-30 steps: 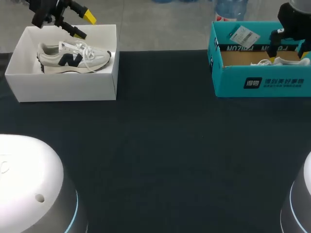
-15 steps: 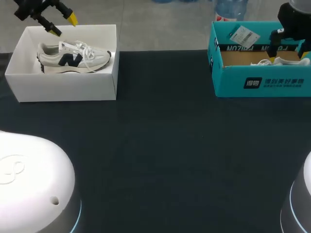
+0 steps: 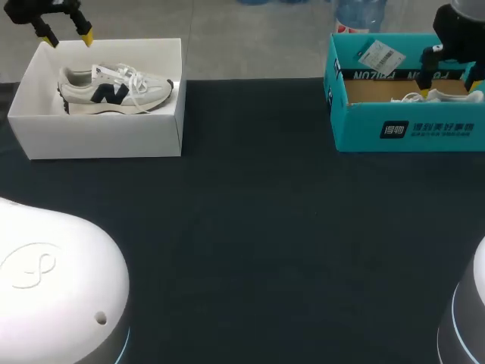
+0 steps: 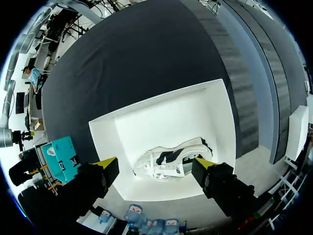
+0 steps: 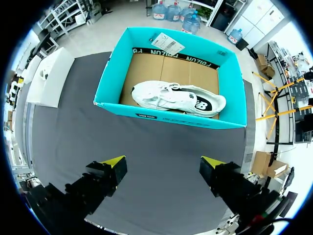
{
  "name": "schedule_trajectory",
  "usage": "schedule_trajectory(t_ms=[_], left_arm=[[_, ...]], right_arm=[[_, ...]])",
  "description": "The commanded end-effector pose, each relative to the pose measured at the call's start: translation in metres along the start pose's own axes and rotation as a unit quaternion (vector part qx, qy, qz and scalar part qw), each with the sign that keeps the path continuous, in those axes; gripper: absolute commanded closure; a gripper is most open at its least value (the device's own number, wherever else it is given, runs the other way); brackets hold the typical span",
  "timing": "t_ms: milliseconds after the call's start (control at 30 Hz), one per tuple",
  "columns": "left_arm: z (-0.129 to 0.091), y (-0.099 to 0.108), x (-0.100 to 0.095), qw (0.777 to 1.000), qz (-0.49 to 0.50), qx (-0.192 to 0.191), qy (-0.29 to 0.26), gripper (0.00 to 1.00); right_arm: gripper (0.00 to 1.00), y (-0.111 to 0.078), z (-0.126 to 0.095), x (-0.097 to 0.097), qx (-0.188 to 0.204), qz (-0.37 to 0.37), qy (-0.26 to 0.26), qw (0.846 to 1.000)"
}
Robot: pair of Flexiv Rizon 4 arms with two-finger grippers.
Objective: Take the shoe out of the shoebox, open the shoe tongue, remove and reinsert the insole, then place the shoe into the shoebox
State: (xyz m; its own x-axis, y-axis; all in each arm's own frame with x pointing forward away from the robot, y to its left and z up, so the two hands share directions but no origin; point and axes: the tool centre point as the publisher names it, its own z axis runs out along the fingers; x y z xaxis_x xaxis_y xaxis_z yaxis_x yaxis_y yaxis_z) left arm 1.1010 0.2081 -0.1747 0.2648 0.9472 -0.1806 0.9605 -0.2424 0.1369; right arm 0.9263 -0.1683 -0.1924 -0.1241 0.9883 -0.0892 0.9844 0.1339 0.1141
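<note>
my left gripper hangs above the far edge of the white shoebox, fingers spread wide and holding nothing. the grey sneaker with the navy logo lies on its side inside that white shoebox, not yet taken out.

what worries me: in the left wrist view my fingers seem lined up along the shoe's length, not across it. if i come down like that, one tip may strike the white shoebox's wall and shove or tip the light box. i might also pinch only the laces or the hang tag, and the shoe would dangle or slip. a snug shoe could drag the white shoebox up with it.

my right gripper is well apart from the white shoebox, across the dark table, above the teal shoebox. its fingers are wide too, holding nothing.

count: two shoeboxes, one white and one teal. two sneakers, one in each, the second a white sneaker. two grippers. one paper label on the teal box's wall.
</note>
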Motion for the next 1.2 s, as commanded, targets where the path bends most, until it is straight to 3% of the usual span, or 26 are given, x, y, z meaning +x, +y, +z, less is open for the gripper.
schedule_trajectory(t_ms=[33,333,933,1100,1200], left_arm=[[0.005,0.005,0.014,1.000,-0.007,0.013,0.010,0.00],[0.026,0.018,0.052,0.998,-0.031,0.033,0.042,0.00],[0.028,0.021,0.054,0.998,-0.035,0.038,0.042,0.00],[0.041,0.037,0.063,0.994,-0.057,0.011,0.090,0.00],[0.051,0.048,0.076,0.992,-0.075,0.016,0.105,0.00]], right_arm=[[0.00,-0.001,0.001,0.000,-0.001,0.000,0.000,1.000],[0.00,-0.001,0.001,0.000,-0.001,0.000,0.000,1.000],[0.00,-0.001,0.001,0.000,-0.001,0.000,0.000,1.000],[0.00,-0.001,0.001,0.000,-0.001,0.000,0.000,1.000],[0.00,-0.001,0.001,0.000,-0.001,0.000,0.000,1.000]])
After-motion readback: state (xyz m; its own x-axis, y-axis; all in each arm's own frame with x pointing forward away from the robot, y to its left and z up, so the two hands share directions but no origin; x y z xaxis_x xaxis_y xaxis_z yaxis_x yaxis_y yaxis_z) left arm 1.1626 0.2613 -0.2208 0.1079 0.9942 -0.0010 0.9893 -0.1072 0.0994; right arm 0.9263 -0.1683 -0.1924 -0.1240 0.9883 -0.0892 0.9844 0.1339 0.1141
